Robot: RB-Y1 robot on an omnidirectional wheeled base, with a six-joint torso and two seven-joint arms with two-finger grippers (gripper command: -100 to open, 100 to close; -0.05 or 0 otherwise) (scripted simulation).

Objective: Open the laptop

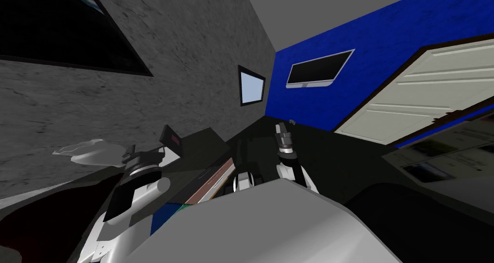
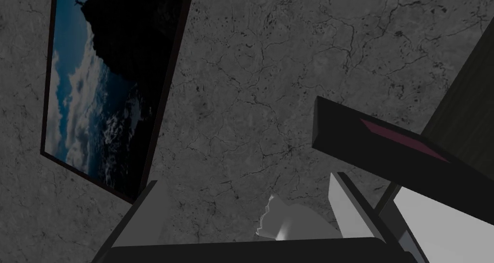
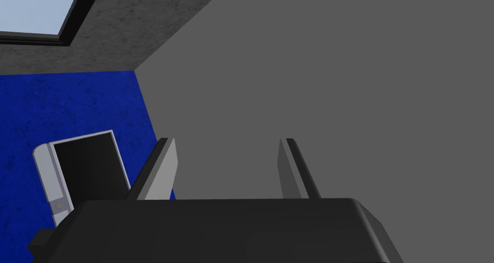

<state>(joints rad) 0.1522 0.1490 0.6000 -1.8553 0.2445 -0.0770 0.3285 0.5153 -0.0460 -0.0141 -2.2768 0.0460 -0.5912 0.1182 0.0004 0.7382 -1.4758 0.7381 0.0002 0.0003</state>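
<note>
Two fingers of our left end effector (image 2: 246, 180) stood wide apart, empty, just beside the dark laptop (image 2: 381, 144) on the surface (image 1: 205, 140), likely ready to lift its lid. Our right end effector (image 3: 226, 142), also open and empty, hung well apart from the laptop.

The right gripper (image 3: 226, 140) holds its jaws apart, and nothing is between them. Its two light grey fingers (image 3: 163, 173) rise from the dark body. Behind them lies a plain grey plane (image 3: 337, 81). Next to one finger, a blue wall (image 3: 72, 105) carries a dark screen (image 3: 89, 166) in a light grey frame. This wall meets a rough grey wall (image 3: 144, 28) with a dark-framed window (image 3: 38, 6).
</note>
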